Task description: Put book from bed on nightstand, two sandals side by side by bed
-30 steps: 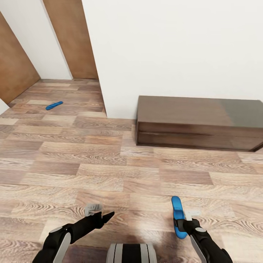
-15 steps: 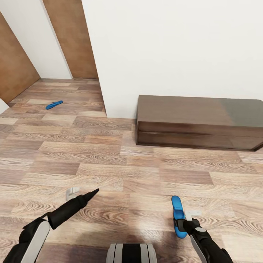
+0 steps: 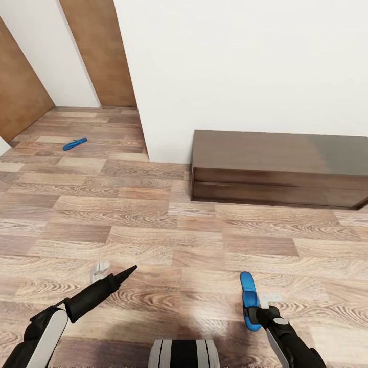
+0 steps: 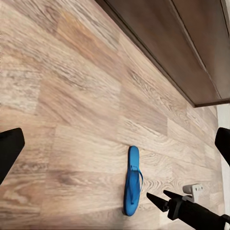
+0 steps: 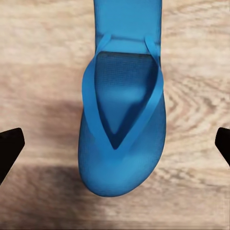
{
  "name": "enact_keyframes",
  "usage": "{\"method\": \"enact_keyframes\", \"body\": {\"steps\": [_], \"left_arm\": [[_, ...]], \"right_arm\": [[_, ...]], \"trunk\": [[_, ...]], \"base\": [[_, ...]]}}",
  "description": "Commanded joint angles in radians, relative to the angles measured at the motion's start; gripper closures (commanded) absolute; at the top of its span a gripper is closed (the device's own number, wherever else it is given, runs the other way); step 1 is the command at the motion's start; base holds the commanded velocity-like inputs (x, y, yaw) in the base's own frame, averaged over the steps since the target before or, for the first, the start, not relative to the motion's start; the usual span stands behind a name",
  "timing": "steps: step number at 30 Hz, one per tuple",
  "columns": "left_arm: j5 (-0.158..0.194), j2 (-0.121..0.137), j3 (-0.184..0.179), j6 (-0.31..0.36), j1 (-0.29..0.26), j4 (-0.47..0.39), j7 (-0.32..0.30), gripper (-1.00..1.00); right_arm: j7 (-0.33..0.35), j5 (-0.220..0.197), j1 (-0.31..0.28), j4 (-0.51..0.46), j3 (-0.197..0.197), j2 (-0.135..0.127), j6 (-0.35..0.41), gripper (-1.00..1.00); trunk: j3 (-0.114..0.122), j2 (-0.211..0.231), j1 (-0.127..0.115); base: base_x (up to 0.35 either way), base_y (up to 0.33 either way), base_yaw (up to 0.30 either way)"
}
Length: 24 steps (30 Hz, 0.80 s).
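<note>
Below, right tool (image 3: 257, 306) spread open over blue sandal (image 3: 248, 301), left tool (image 3: 128, 271) open, no readable writing.

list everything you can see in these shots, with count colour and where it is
sandals: 2, bright blue; near sandal flat on the floor beside the right gripper, far sandal on the floor far off to the left by the wall
dresser: 1, dark brown, long and low, against the white wall
floor: wood planks, brown
brown panels: 2, beyond the wall corner on the left
left gripper: black, fingers wide apart in the left wrist view, above the floor
right gripper: black, open, fingers either side of the near sandal, not touching it
</note>
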Motion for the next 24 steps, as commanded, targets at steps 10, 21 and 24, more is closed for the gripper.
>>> {"method": "enact_keyframes", "body": {"steps": [10, 21, 24], "left_arm": [[0.006, -0.001, -0.001, 0.008, -0.001, 0.000, -0.001, -1.00], [0.006, -0.002, -0.001, 0.007, -0.001, 0.000, 0.000, -1.00], [0.006, -0.002, -0.002, 0.006, -0.001, 0.000, 0.000, -1.00]], "right_arm": [[-0.001, 0.000, 0.000, -0.007, 0.000, -0.001, 0.006, -1.00], [-0.001, 0.000, 0.000, -0.010, -0.001, -0.001, 0.006, -1.00], [-0.001, 0.000, 0.000, -0.011, -0.002, -0.002, 0.006, -1.00]], "trunk": [[-0.039, -0.003, 0.004], [-0.043, -0.003, 0.005], [-0.043, -0.003, 0.005]], "base": [[0.000, 0.000, 0.000], [0.004, 0.000, 0.000], [0.152, 0.000, 0.000]]}}
